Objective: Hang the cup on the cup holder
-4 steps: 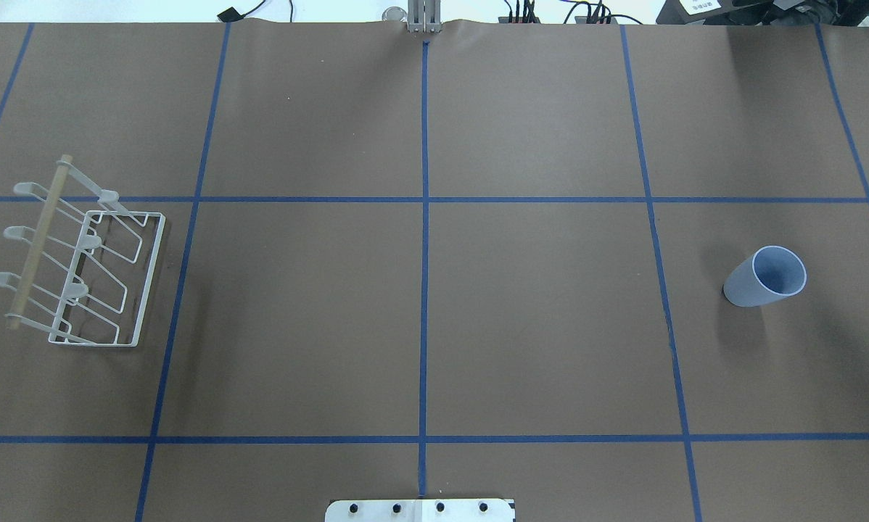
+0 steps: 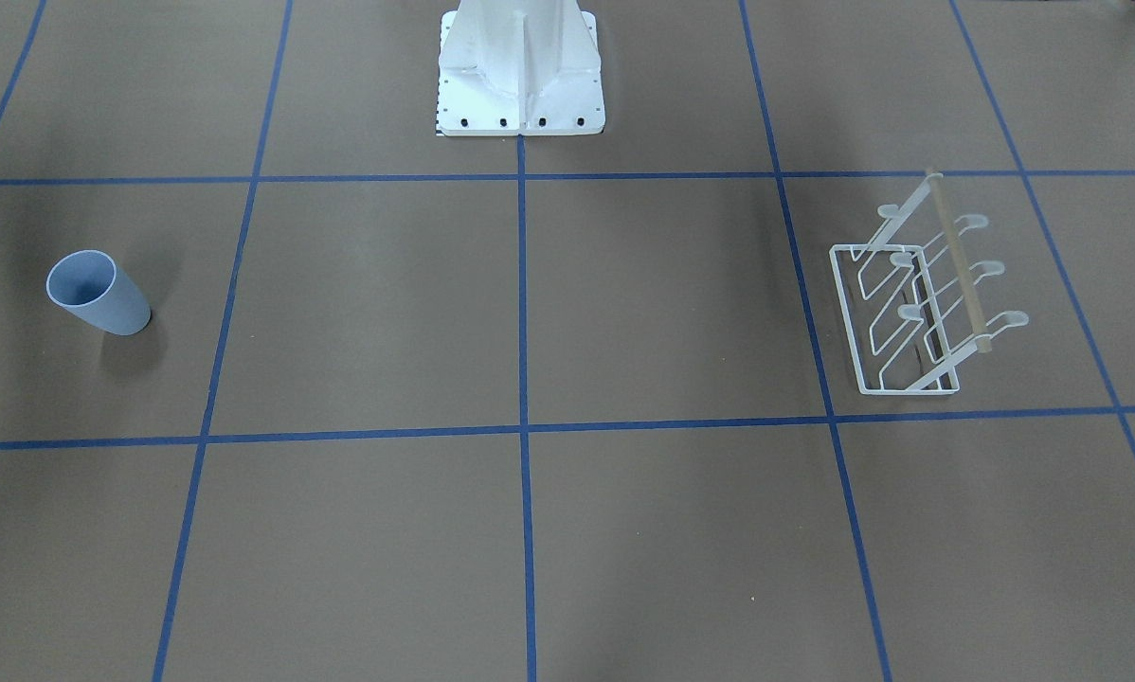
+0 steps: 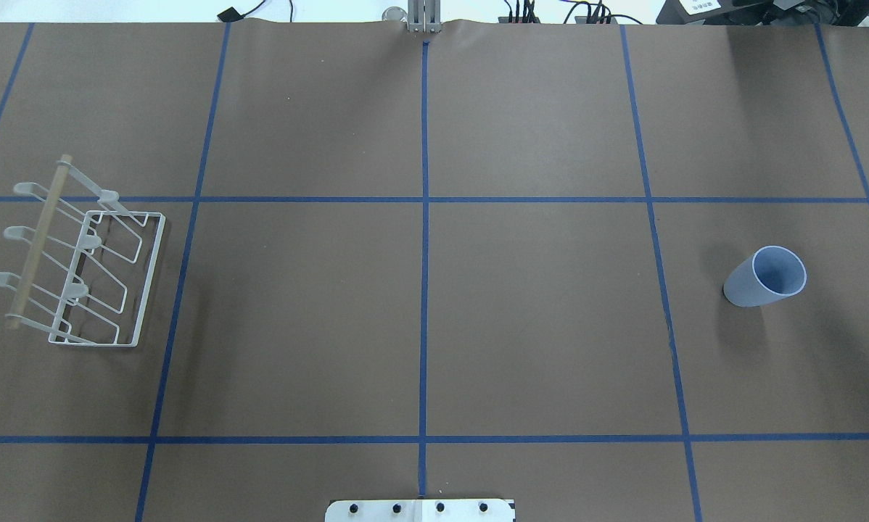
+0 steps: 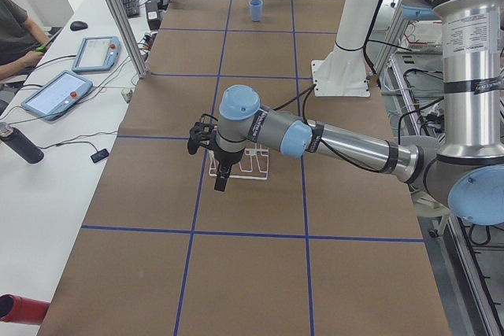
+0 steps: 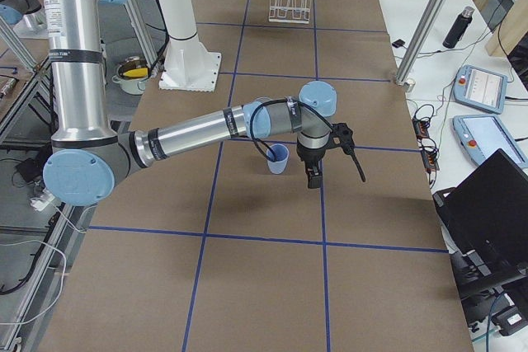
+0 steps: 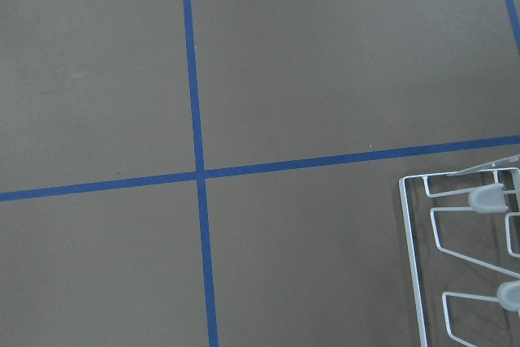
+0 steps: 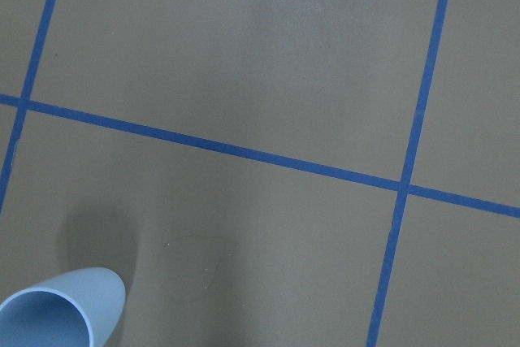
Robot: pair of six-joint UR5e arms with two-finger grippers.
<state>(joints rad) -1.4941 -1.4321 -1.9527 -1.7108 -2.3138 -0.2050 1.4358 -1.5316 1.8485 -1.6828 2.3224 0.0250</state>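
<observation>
Brown table cover [image 3: 297, 326], blue tape grid [image 3: 424, 290], white side desk [image 4: 55, 182], possibly teach pendants [image 4: 57, 94].

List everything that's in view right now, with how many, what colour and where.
cup: one, light blue, upright on the robot's right side of the table.
cup holder: one, white wire with a wooden rod, on the robot's left side, no cup on it.
table: one, brown cover with a blue tape grid.
tablets: two, grey-blue, on the white side bench.
bottle: one, black, on the side bench.
laptop: one, black, at the side bench.
operator: one, partly seen.
pedestal: one, white, at the table's robot edge.
left end effector: one, black, near the cup holder; open or shut unclear.
right end effector: one, black, beside the cup; open or shut unclear.
</observation>
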